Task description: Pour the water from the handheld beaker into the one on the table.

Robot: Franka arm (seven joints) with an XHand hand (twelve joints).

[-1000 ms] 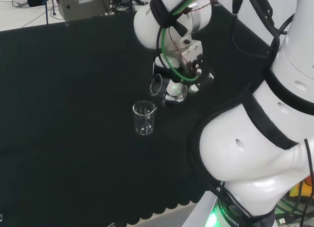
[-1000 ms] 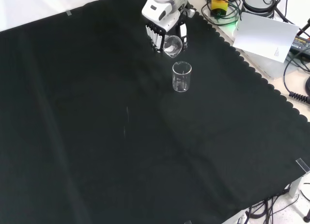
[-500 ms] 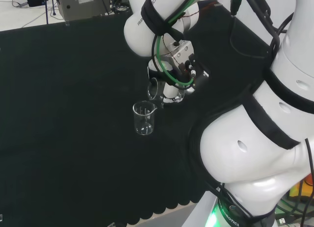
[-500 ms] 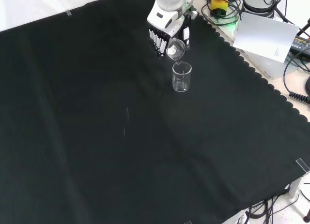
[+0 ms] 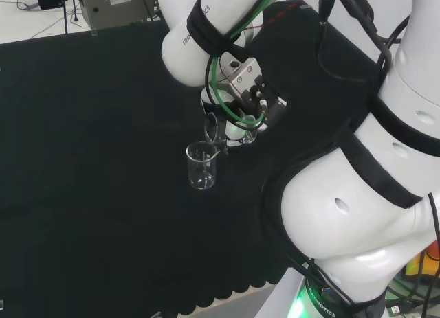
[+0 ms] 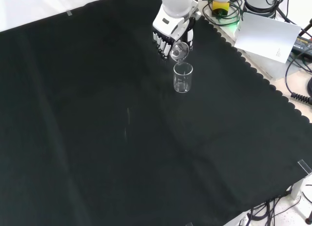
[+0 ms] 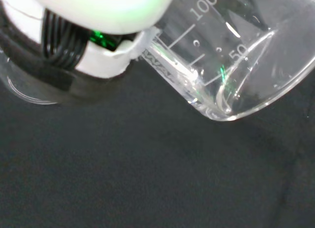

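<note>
Front view: held beaker [image 6: 179, 51] tilted (mouth downward)

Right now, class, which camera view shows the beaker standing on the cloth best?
The front view: the standing beaker is whole, upright and unobstructed below the hand. The head view also shows it whole, though it looks fainter there. The wrist view gives a close look at the tilted held beaker.

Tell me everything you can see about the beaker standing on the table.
The beaker is clear glass, a small straight-walled cylinder with a pouring lip and faint printed marks on its side. It stands upright on the black cloth, mouth open. I cannot tell whether it holds any water. Nothing grips it. The held beaker, tipped in the hand, hangs just over its rim; whether they touch is unclear.
</note>
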